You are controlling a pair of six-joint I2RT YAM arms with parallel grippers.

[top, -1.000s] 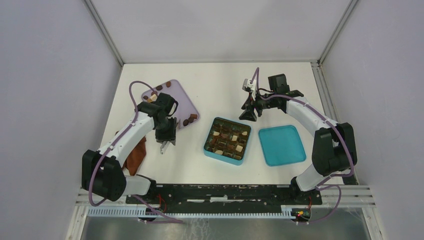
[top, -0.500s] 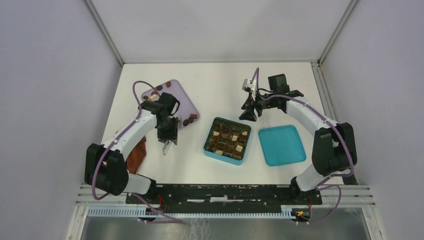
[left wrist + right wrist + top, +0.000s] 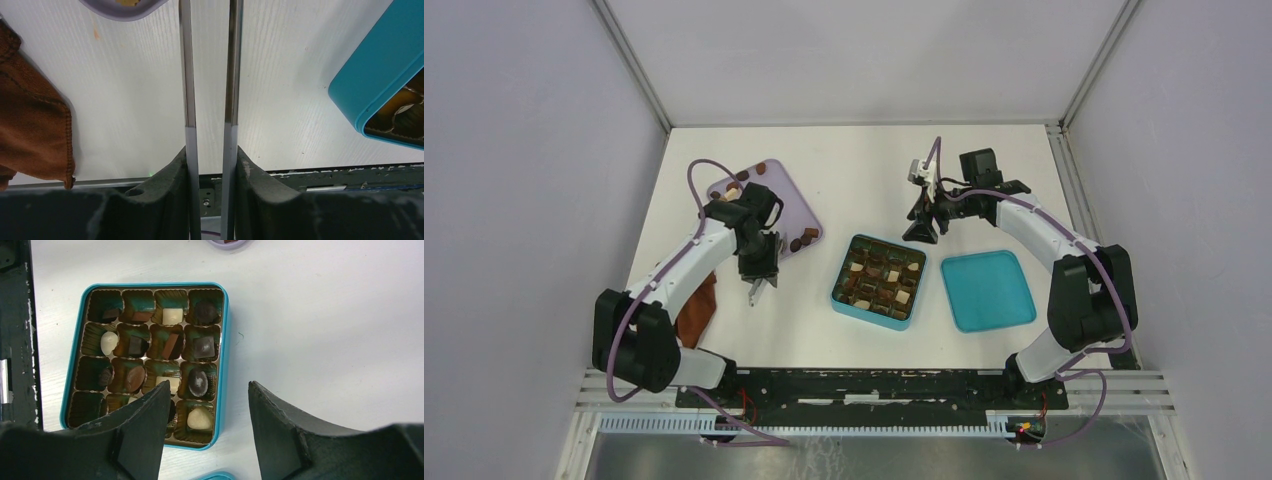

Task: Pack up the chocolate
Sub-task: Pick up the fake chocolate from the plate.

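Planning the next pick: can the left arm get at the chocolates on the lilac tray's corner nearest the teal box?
Probably yes: the left gripper holds metal tongs beside the lilac tray, with nothing between it and those chocolates.

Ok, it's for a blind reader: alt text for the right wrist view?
A teal square gridded box, most cells holding small brown or cream chocolates, sits on a white table. The right gripper, its black fingers open, holds nothing.

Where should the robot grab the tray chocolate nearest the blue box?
Pinch the chocolate by its two sides, coming straight down. It is small and lies low on the flat tray, another piece close beside it, so a side approach would likely bump things.
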